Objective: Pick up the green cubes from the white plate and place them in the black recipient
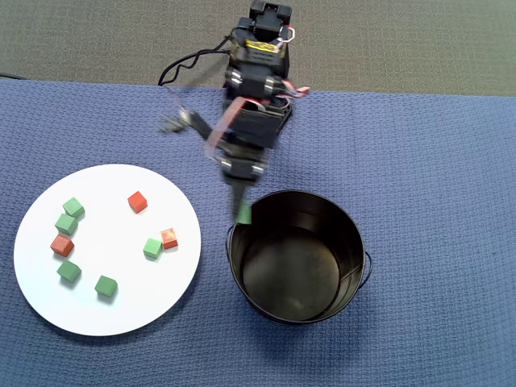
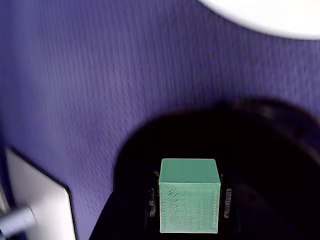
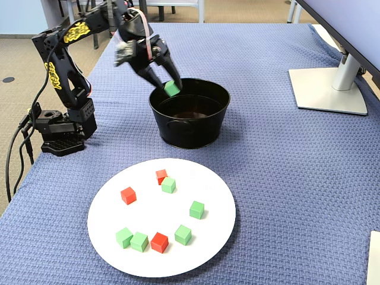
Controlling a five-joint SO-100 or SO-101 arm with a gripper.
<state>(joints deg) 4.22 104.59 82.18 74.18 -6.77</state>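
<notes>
My gripper [image 1: 243, 208] is shut on one green cube [image 1: 243, 215] and holds it over the near-arm rim of the black recipient [image 1: 348, 242], a round glossy bucket. In the wrist view the cube [image 2: 189, 196] sits squarely between the two fingers of the gripper [image 2: 189, 202], above the bucket's dark inside [image 2: 265, 155]. The fixed view shows the held cube [image 3: 172, 88] just above the bucket's [image 3: 190, 132] back rim. Several more green cubes, such as one [image 1: 152, 248] by the middle, lie on the white plate [image 1: 105, 242].
Three red-orange cubes, one of them [image 1: 137, 201], share the plate [image 3: 178, 261] with the green ones. The arm's base [image 3: 59, 133] stands at the table's left edge in the fixed view. A monitor stand [image 3: 329, 89] sits at the right on the blue cloth.
</notes>
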